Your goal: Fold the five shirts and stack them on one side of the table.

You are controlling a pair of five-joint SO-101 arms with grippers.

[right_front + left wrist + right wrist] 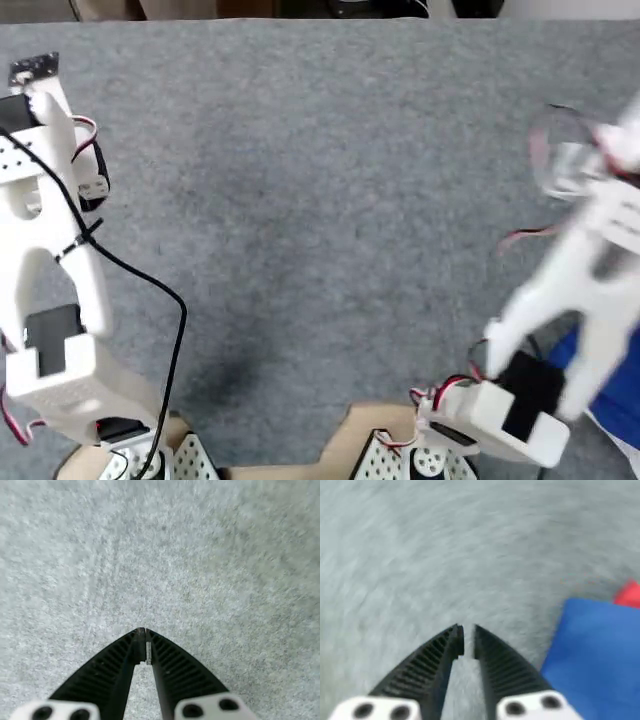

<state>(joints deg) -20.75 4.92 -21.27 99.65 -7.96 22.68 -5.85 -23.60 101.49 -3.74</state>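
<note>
A folded blue shirt (595, 665) lies on the grey felt table (420, 555), just beside my right gripper (467, 640). That gripper hovers over bare felt, shut to a thin slit with nothing in it. A red piece of cloth (630, 594) peeks out past the blue shirt's far corner. In the high view the blue shirt (612, 400) shows at the table's near right edge, under the right arm (590, 270). My left gripper (141, 645) is shut and empty above bare felt at the far left of the table (320, 200), where the left arm (40, 200) stands.
A black cable (150, 290) runs from the left arm down to its base. Both arm bases sit on a wooden plate (340, 455) at the near edge. The wide middle of the felt lies flat and bare.
</note>
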